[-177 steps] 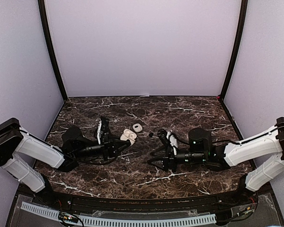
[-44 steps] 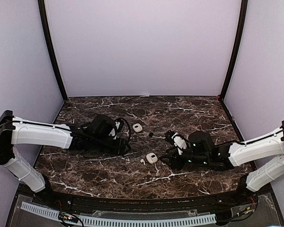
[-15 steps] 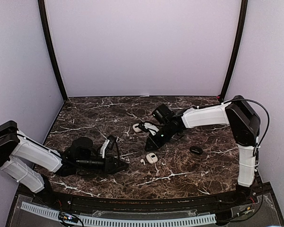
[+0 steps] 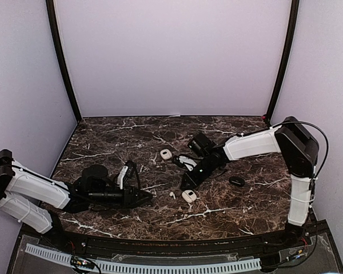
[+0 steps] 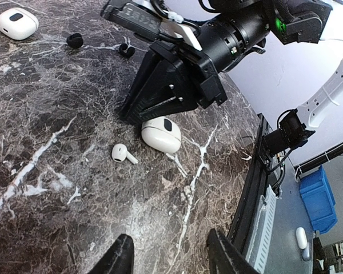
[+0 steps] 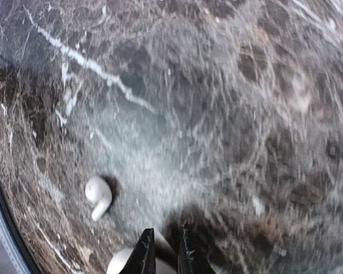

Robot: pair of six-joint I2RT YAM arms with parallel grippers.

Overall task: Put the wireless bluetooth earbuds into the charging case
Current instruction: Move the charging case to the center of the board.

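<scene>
Poking just beside the charging case [image 5: 161, 134] with nearly closed, seemingly empty right gripper [image 6: 165, 234], holding left gripper [image 5: 170, 238] spread, risking shoving case onto the white earbud [image 5: 121, 153].

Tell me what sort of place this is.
Most likely a robotics lab's enclosed test booth: plain walls and black corner posts box in a marble-pattern tabletop, a left arm and right arm reach across it, and a blue storage bin sits beyond the table edge.
</scene>
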